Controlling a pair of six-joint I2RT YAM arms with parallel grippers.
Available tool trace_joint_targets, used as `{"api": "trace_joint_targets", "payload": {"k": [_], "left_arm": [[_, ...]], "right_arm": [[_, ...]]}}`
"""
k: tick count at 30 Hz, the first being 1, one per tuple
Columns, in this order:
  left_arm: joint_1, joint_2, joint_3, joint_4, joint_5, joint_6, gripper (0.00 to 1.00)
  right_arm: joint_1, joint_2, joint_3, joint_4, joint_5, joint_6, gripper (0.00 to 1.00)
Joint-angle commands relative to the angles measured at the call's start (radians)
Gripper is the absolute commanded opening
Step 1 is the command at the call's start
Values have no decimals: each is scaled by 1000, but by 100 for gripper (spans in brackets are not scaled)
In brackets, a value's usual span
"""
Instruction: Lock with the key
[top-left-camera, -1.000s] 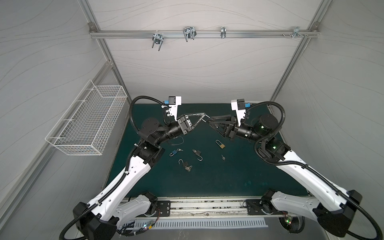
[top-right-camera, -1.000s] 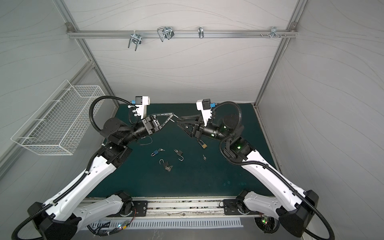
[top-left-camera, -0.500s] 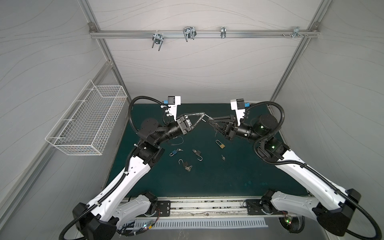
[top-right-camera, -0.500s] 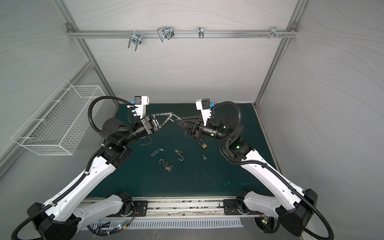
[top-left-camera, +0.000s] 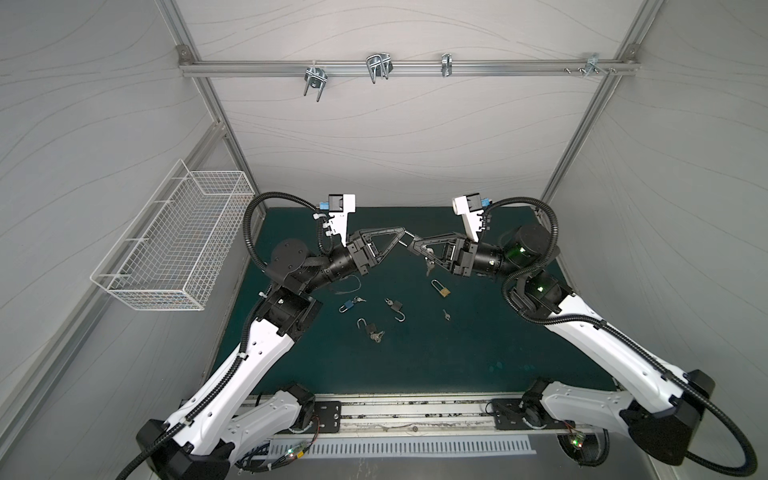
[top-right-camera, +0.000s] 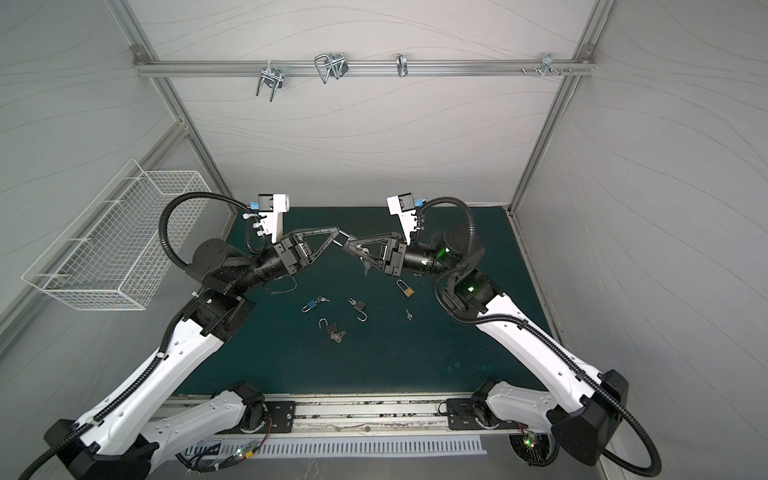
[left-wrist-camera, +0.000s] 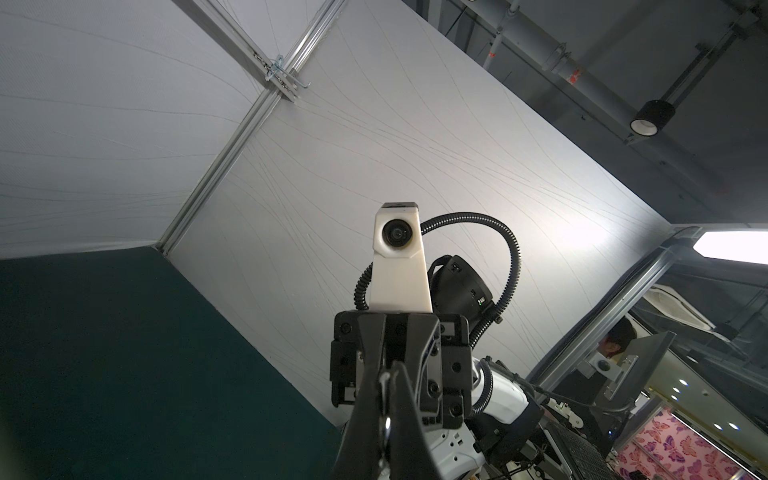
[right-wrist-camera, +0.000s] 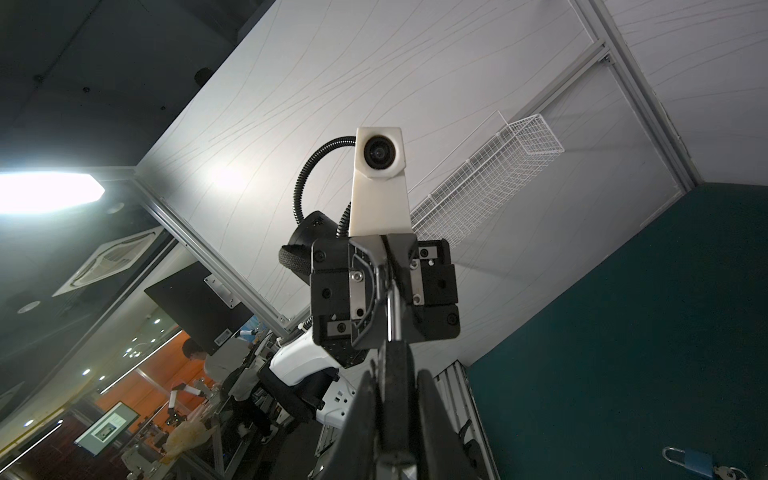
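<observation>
Both grippers are raised above the green mat (top-left-camera: 415, 357) and meet tip to tip at its middle. A black padlock (right-wrist-camera: 395, 415) sits between the fingers of my right gripper (top-left-camera: 412, 245) (right-wrist-camera: 395, 374), which is shut on its body. Its silver shackle (right-wrist-camera: 390, 307) (top-left-camera: 407, 237) runs into my left gripper (top-left-camera: 401, 237) (left-wrist-camera: 386, 376), which is shut on it. A key bunch (top-left-camera: 429, 266) (top-right-camera: 365, 266) hangs under the right fingers. Whether a key sits in the lock I cannot tell.
On the mat below lie a brass padlock (top-left-camera: 440, 289), a loose key (top-left-camera: 446, 314), a blue padlock with key (top-left-camera: 347, 306) and two open dark padlocks (top-left-camera: 395, 305) (top-left-camera: 370, 328). A wire basket (top-left-camera: 178, 245) hangs on the left wall. Hooks (top-left-camera: 378, 66) hang from the back rail.
My right gripper's jaws have stayed shut on the padlock body held out by the left gripper. The left arm has moved a little to the left.
</observation>
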Motion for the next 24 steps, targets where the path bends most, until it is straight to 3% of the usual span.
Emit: {"api": "trace_joint_targets", "payload": {"k": [1,5,10,15,21,24], "left_arm": [[-11,-6,36,-3,52,26,0],[-49,-4,39,-10,35,30,0],[-93,-1,50,-39,10,52,0],[-129,22,42,-30,16,64,0],[-179,37,10,-4,20,91,0],[-215,52,25,-18,24,99,0]], "right_arm": [[20,-22,67,-3,32,-49,0],[48,-20,91,-67,76,-167,0],[50,-9,98,-69,98,-221,0],[52,16,108,24,60,-139,0],[3,65,129,231,-38,82,0],[25,42,168,51,-8,-83,0]]}}
